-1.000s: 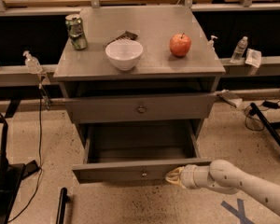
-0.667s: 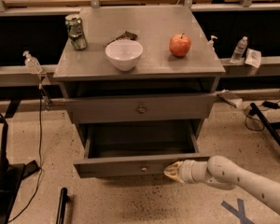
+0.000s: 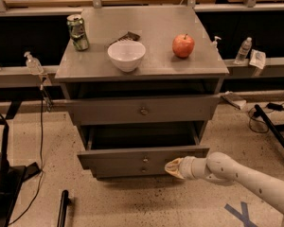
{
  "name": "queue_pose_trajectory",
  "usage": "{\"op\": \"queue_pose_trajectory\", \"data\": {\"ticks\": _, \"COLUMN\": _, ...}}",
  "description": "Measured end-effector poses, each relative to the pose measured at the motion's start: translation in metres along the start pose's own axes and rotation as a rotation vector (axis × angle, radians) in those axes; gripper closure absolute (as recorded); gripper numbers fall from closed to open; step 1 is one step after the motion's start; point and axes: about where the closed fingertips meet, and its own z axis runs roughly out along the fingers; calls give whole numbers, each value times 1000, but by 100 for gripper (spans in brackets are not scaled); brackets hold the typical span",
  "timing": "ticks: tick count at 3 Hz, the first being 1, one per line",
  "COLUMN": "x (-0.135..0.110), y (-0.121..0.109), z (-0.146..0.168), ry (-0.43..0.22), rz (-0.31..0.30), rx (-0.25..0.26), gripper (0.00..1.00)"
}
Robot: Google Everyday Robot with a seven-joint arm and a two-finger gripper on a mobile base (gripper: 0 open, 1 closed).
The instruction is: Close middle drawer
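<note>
- The middle drawer (image 3: 118, 157) sits pulled partway out of the desk (image 3: 161, 32), with its low front sticking out past the drawer above.
- The hand (image 3: 170, 167) is right up against that front panel, just right of the knob (image 3: 145, 160). It looks parked there to shove, not grab.
- The hand looks pinched closed and is holding nothing.
- The bowl (image 3: 126, 55), apple (image 3: 183, 45) and can (image 3: 78, 32) on top are well out of the way.

1. My gripper (image 3: 173, 167) sits at the right end of the middle drawer (image 3: 113, 159) front. Contact is unclear, and my arm (image 3: 246, 174) is cut off at the lower right.
2. The drawer's inside is mostly in shadow beneath the table's front edge.
3. A dark item (image 3: 126, 36) behind the bowl (image 3: 126, 55) is partly hidden and unidentifiable.
</note>
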Motion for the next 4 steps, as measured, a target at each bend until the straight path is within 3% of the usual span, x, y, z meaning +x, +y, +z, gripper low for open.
{"op": "queue_pose_trajectory", "data": {"ticks": 1, "x": 0, "y": 0, "z": 0, "ry": 0, "rz": 0, "rx": 0, "gripper": 100}}
{"op": "queue_pose_trajectory", "data": {"ticks": 3, "x": -2, "y": -34, "z": 22, "ry": 33, "rz": -19, "rx": 82, "gripper": 100}}
{"op": "queue_pose_trajectory", "data": {"ticks": 4, "x": -1, "y": -38, "z": 24, "ry": 40, "rz": -16, "rx": 95, "gripper": 100}}
